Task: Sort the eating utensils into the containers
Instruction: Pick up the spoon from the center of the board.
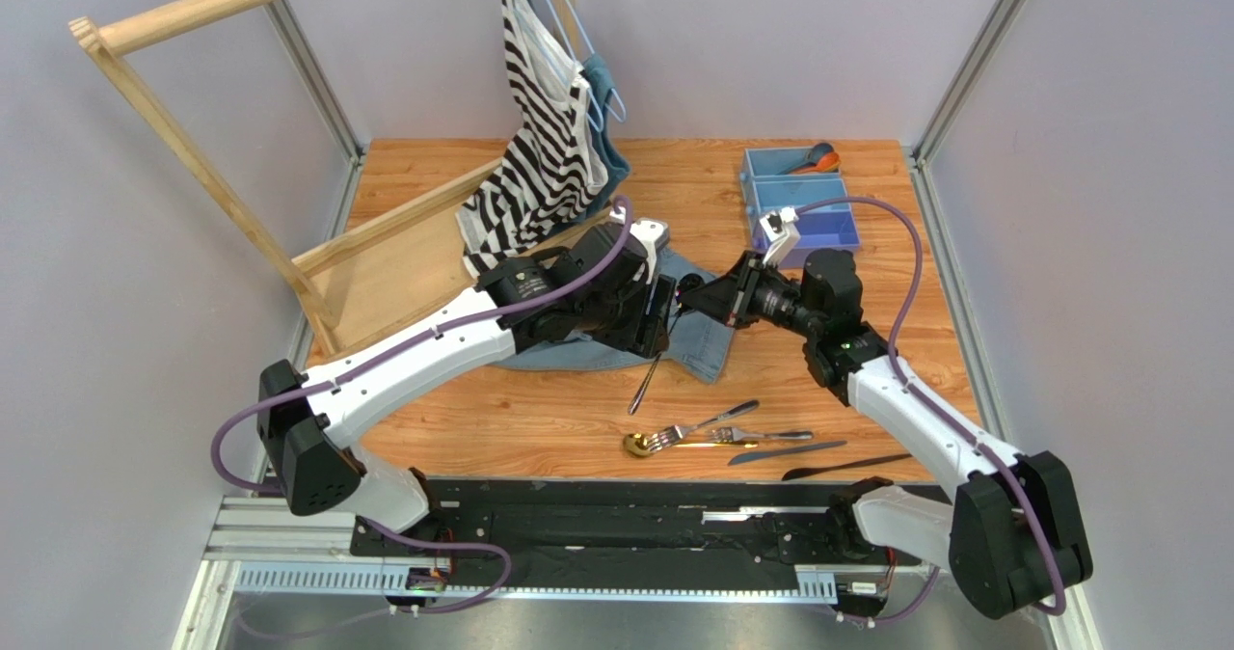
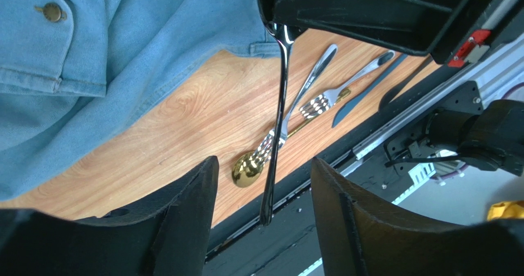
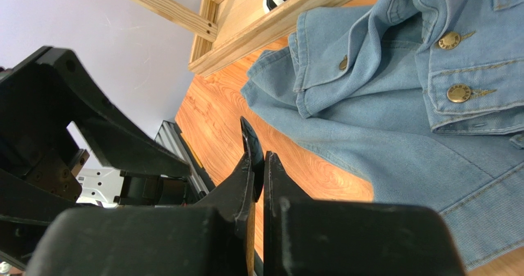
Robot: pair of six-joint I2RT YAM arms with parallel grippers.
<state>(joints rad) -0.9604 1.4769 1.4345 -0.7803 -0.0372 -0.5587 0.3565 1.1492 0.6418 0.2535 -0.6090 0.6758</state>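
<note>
Over the edge of the denim jacket [image 1: 698, 344], right tool [image 3: 257, 159] pinches a dark utensil [image 2: 280, 122], left tool [image 2: 263, 165] spread.

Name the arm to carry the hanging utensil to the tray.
Right. The right end effector is shut on the utensil, the left end effector is open; the tray is nearer it.

Your left arm [image 1: 420, 354] and right arm [image 1: 916, 416] show white links, black joints. Purple cables [image 1: 910, 252] trail each; the fingers [image 2: 184, 221] are black.
</note>
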